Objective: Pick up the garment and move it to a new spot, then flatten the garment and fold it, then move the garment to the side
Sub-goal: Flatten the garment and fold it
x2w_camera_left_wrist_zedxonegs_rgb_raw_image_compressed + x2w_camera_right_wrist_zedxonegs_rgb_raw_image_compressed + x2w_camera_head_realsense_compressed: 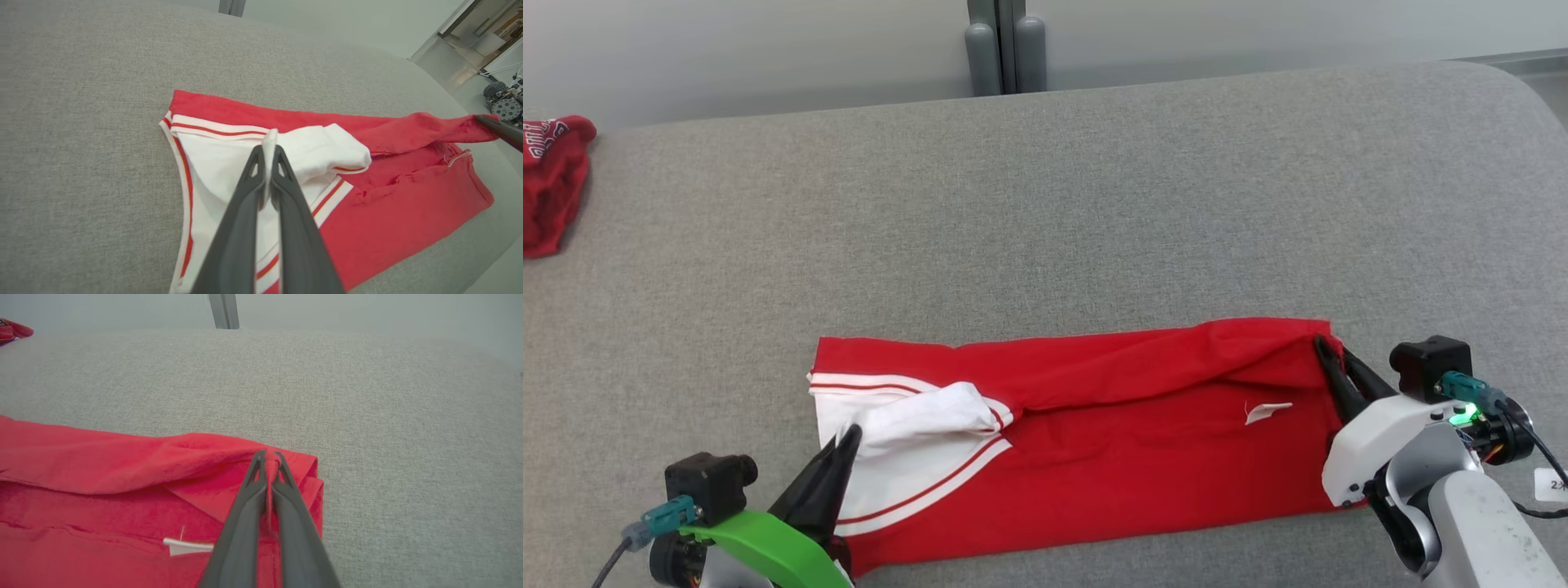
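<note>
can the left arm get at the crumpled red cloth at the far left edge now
Probably not yet: the left pincer is shut on the white part of the garment, and the crumpled red cloth lies far off across bare grey surface. Nothing blocks it, but it must let go first.

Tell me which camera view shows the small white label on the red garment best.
The right wrist view: the white label lies close and large beside the right gripper. The head view shows it small but whole; the left wrist view gives a far thin strip.
</note>
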Motion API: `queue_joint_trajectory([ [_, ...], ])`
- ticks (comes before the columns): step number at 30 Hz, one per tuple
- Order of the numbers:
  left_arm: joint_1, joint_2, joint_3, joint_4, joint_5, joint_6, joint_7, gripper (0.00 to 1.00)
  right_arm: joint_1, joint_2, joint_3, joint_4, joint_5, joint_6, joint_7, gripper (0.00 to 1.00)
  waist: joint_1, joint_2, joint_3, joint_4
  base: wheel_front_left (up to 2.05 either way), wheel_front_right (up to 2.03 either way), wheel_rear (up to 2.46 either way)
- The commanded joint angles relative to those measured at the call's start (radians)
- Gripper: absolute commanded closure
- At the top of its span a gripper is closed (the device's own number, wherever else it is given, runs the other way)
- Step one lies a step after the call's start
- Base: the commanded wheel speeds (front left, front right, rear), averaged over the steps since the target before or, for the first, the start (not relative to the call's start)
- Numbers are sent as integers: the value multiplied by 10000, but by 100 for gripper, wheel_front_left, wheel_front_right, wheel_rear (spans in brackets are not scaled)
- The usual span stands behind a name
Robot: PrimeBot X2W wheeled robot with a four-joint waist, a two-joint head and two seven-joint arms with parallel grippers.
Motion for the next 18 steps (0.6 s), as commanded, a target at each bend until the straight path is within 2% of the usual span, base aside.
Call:
queue_joint_trajectory([
  [1,214,-124,36,109,-32,-71,-114,0,225,47,-132,-73,-85,-12,-69,0,1,0,-66,-15,0,0,0],
  [9,1056,-748,678,270,241,85,-446,0,1038,515,-1176,-461,-357,-12,-396,0,1,0,-493,18,0,0,0],
  [18,2008,-1740,2395,-132,1709,237,-441,0,1492,779,-1631,-515,-666,-12,-273,0,1,0,-1046,230,0,0,0],
])
